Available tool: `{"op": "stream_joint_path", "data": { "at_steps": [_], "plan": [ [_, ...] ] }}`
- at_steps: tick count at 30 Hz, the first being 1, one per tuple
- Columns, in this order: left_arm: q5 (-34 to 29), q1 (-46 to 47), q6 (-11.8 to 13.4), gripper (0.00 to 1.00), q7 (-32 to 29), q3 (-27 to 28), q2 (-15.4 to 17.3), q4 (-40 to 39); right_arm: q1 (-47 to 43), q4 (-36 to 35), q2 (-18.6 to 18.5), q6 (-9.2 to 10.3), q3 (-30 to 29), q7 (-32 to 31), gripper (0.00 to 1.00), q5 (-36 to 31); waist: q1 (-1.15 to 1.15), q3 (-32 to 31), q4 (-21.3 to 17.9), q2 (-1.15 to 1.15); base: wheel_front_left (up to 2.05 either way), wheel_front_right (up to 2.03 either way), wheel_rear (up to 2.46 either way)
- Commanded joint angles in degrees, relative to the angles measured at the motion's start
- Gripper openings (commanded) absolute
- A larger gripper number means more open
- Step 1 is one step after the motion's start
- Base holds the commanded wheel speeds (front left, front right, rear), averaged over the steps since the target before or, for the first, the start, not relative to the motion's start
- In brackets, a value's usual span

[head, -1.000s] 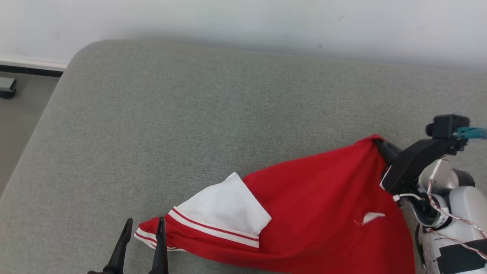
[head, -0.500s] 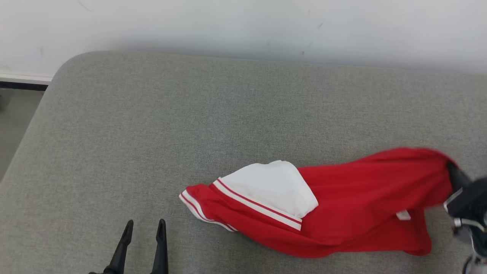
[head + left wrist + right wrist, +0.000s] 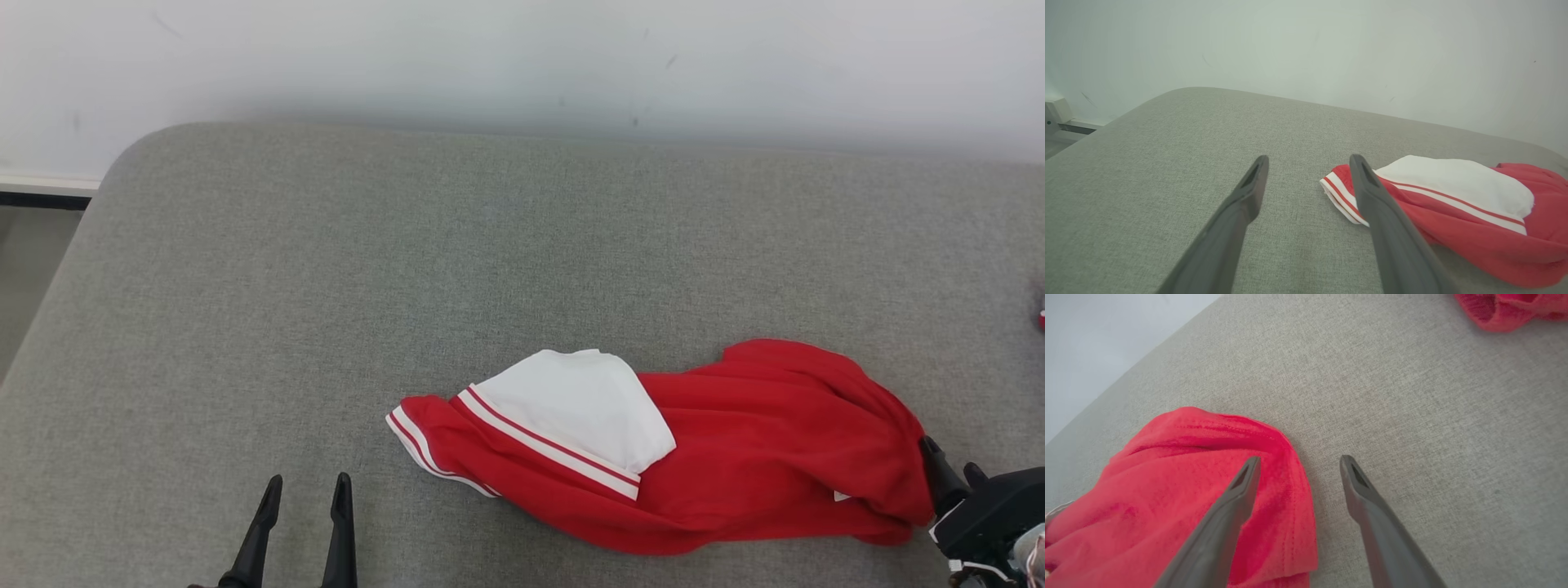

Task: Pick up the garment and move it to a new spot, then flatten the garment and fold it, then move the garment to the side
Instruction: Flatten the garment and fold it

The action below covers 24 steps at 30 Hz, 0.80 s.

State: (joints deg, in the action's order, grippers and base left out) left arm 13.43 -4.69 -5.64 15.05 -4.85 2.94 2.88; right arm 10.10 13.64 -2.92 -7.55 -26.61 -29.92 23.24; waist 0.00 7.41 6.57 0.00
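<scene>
The garment (image 3: pixel 735 465) is red with a white panel and white stripes. It lies crumpled on the grey cushion (image 3: pixel 457 269), stretched from the middle to the lower right. My right gripper (image 3: pixel 951 467) is open at its right end, and its left finger lies over the red cloth (image 3: pixel 1180 490) without pinching it. My left gripper (image 3: pixel 304 490) is open near the front edge, left of the striped hem and apart from it. In the left wrist view the garment (image 3: pixel 1457 204) sits to the right of the left gripper (image 3: pixel 1308 161). The right gripper (image 3: pixel 1300 459) has bare cushion under its right finger.
Another red cloth (image 3: pixel 1506 310) lies further right on the cushion, and a sliver of it (image 3: pixel 1042 320) shows at the head view's right edge. A white wall (image 3: pixel 522 57) runs behind the cushion. The cushion's rounded corner and the floor (image 3: pixel 24 261) are at the left.
My right gripper has opened and let go of the garment's right end, which has dropped onto the cushion. The garment has come down from its lifted, stretched state. The left gripper has stayed put.
</scene>
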Motion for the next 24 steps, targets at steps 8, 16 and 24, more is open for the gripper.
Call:
{"op": "stream_joint_path", "data": {
  "at_steps": [8, 16, 24],
  "plan": [
    [-0.3, -1.5, -0.1, 1.00, 0.2, 1.0, -0.1, 0.2, -4.1, -5.0, 0.0, 0.15, 5.0, 7.3, 1.00, 1.9, 0.00, -2.5, -0.1, 0.00, 0.00, 0.00, 0.00],
    [0.0, -3.0, 0.0, 1.00, 0.2, 2.5, -0.1, 0.0, -12.3, -10.7, 0.0, 0.15, 14.6, 19.5, 1.00, -3.2, 0.00, -4.5, -0.9, 0.00, 0.00, 0.00, 0.00],
    [0.2, -3.7, 0.2, 1.00, 0.2, 3.6, -0.1, 0.0, -18.8, -11.0, 0.0, 0.15, 21.8, 25.6, 1.00, -8.3, 0.00, -5.7, -2.0, 0.00, 0.00, 0.00, 0.00]
  ]
}}
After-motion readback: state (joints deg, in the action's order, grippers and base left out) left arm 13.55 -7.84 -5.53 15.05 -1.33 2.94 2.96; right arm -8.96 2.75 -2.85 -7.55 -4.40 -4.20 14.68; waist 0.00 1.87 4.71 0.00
